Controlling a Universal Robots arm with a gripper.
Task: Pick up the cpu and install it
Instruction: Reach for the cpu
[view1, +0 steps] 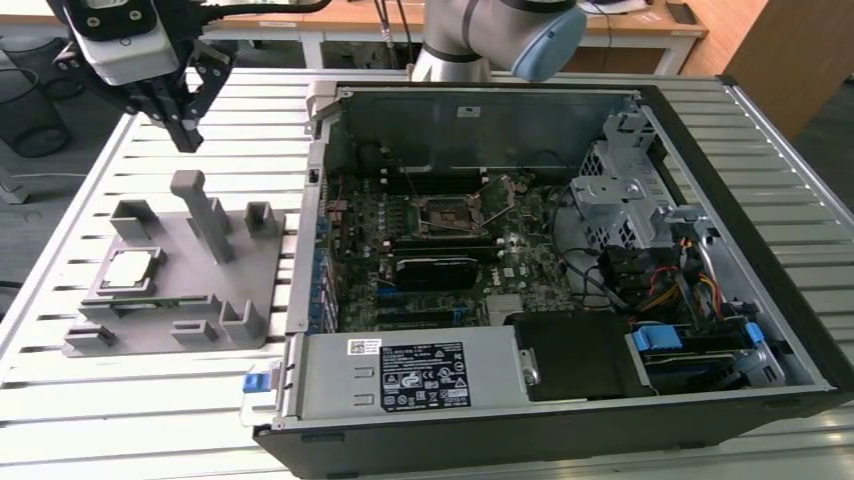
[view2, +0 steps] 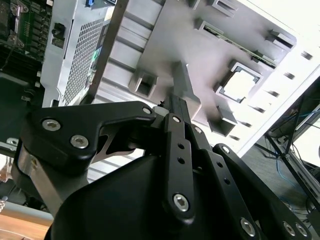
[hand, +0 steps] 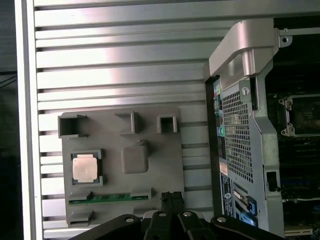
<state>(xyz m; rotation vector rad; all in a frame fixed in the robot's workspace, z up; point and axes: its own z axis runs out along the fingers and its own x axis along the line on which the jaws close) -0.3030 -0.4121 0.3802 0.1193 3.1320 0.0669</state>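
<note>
The cpu (view1: 130, 272), a flat square chip with a silvery top, lies in a recess of the grey fixture plate (view1: 160, 340) on the slatted table, at the exterior view's left. Both wrist views show the cpu (hand: 85, 167) (view2: 240, 85) in its pocket. My gripper (view1: 186, 135) hangs in the air above and behind the fixture, well clear of the chip, shut with nothing between its fingers. The dark fingertips (hand: 172, 196) (view2: 178, 104) come together over the fixture's edge. The black socket frame (view1: 451, 212) sits on the motherboard inside the open computer case.
The fixture carries a tall grey post (view1: 211, 215) and several low blocks; a green memory stick (hand: 107, 198) lies in a slot beside the cpu. The case wall (view1: 311, 230) stands between fixture and motherboard. Cables and a drive cage (view1: 627, 190) crowd the case's right side.
</note>
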